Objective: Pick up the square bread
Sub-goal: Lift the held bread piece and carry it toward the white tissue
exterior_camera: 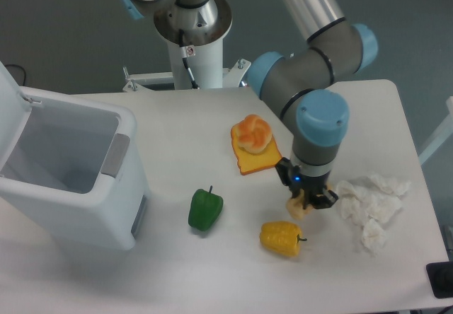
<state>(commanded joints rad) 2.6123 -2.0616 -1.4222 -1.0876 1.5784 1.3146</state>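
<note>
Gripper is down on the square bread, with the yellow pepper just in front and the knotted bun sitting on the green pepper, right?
Not quite: the bun sits on the toast slice, not the green pepper. The camera view shows it. And the gripper is over the square bread, but whether it is down on it or holds it up off the table is unclear. The rest stands.

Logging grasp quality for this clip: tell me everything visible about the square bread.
The small pale cream-yellow square bread chunk sits mostly hidden under the black two-finger claw, whose fingers stand on either side of it. Only its rounded lower-left part shows, blocky and thick. It lies right of the yellow bell pepper's top, left of the crumpled white tissue. Whether it is lifted off the white table is unclear.
</note>
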